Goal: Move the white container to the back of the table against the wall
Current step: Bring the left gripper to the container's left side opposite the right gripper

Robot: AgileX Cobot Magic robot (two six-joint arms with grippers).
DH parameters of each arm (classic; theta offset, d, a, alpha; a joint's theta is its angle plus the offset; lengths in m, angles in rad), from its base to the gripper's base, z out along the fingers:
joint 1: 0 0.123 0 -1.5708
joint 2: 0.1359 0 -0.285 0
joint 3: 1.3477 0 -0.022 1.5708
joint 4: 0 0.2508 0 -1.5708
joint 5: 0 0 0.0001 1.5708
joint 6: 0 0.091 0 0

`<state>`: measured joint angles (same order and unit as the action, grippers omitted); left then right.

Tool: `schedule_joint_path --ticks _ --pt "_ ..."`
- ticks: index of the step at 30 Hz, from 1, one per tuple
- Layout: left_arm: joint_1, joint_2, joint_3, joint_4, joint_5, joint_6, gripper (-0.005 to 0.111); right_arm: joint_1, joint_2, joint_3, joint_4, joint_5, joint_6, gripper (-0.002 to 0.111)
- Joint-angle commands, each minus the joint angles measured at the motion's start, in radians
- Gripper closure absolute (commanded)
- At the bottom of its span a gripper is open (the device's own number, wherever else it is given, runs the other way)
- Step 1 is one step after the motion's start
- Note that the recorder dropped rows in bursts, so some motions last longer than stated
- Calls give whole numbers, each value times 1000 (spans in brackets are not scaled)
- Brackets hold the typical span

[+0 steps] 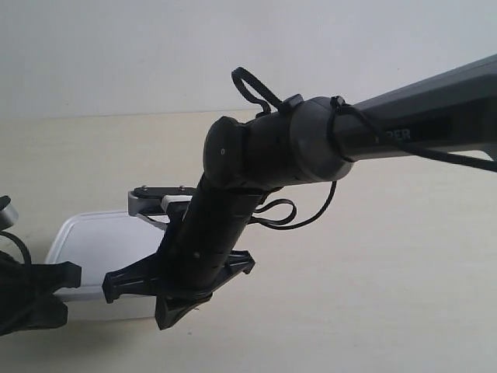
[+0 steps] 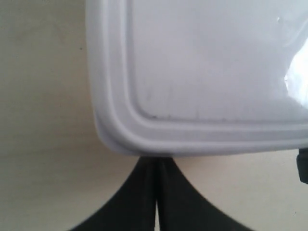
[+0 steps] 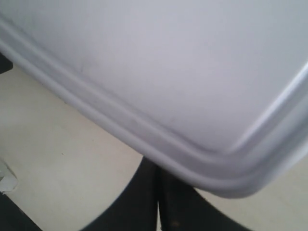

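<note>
The white container (image 1: pixel 97 245) lies on the table (image 1: pixel 388 295) at the exterior view's lower left, well short of the wall (image 1: pixel 155 54). Its rimmed lid (image 2: pixel 207 72) fills the left wrist view. My left gripper (image 2: pixel 156 162) is shut, fingers pressed together, and its tips vanish under the lid's rim near a rounded corner. In the right wrist view the lid (image 3: pixel 183 72) lies slanted. My right gripper (image 3: pixel 158 168) is also shut, its tips tucked under the rim. Neither gripper clamps the box.
The arm at the exterior view's right (image 1: pixel 256 155) reaches across the middle and hides part of the container. The arm at the exterior view's left (image 1: pixel 35 299) sits at the frame's edge. Bare beige table lies between the container and the wall.
</note>
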<state>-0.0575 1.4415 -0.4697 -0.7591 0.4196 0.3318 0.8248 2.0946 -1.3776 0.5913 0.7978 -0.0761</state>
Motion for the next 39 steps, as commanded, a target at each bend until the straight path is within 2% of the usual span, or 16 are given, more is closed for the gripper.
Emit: schedule_joint_path --ticks 1,24,39 --pt "-1 1 3 -13 -14 5 107 1 -1 5 1 -26 -2 108" --pt "-1 1 1 -30 -162 18 107 -1 -1 5 -75 -184 43 108" --pt "-1 124 -128 -36 -143 58 107 -23 19 5 -79 -249 66 108"
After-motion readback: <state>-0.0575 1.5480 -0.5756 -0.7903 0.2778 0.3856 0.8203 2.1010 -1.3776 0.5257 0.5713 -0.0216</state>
